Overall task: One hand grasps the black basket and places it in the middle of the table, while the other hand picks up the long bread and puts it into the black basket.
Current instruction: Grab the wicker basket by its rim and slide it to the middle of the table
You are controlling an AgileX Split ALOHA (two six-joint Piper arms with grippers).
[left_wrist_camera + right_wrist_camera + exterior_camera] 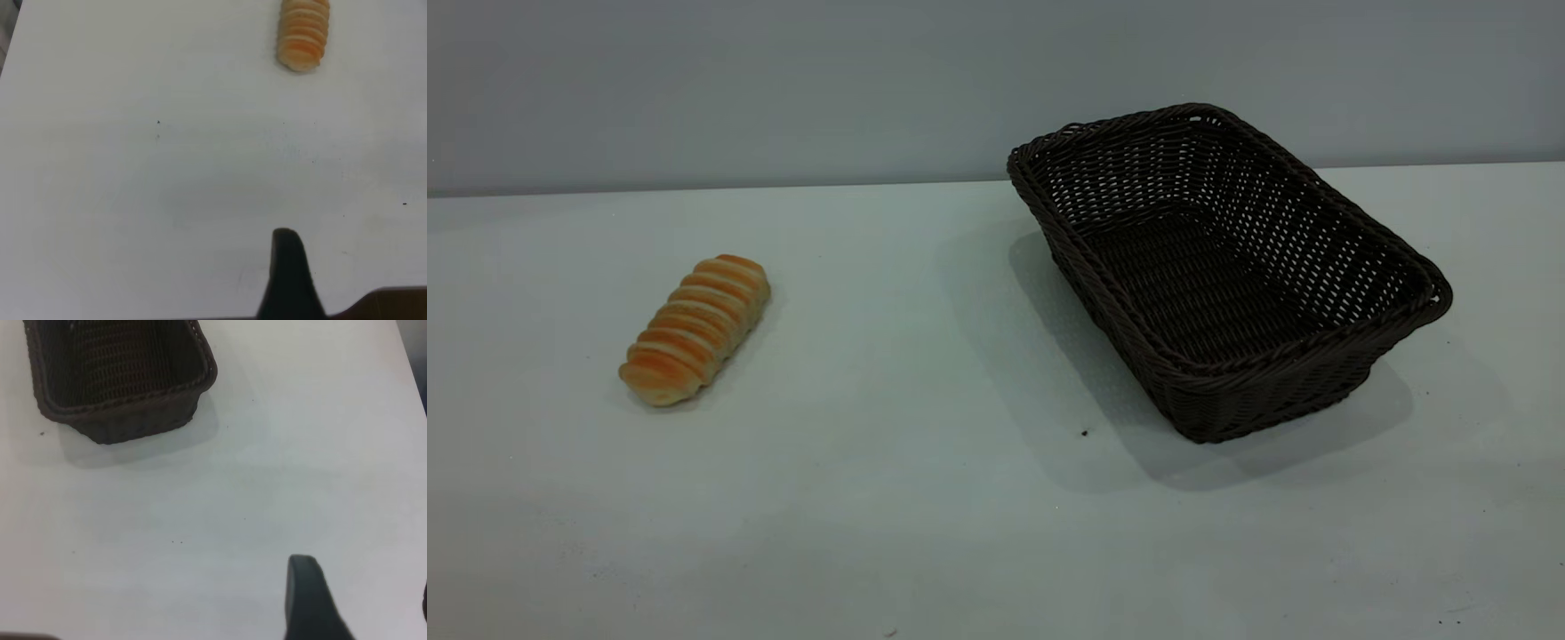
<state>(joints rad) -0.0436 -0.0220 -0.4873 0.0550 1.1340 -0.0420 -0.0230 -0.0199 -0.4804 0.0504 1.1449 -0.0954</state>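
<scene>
The black basket (1227, 276) sits empty on the right half of the pale worktop (925, 498), turned at an angle with one short end toward the back wall, while the long bread (694, 329) lies well apart from it on the left half, also angled. The left pincer (288, 273) hangs above bare worktop with the bread ahead of it, and the right pincer (308, 597) hangs above bare worktop with the basket ahead of it. Only one dark finger of each shows, but the left is open and the right partly open.
</scene>
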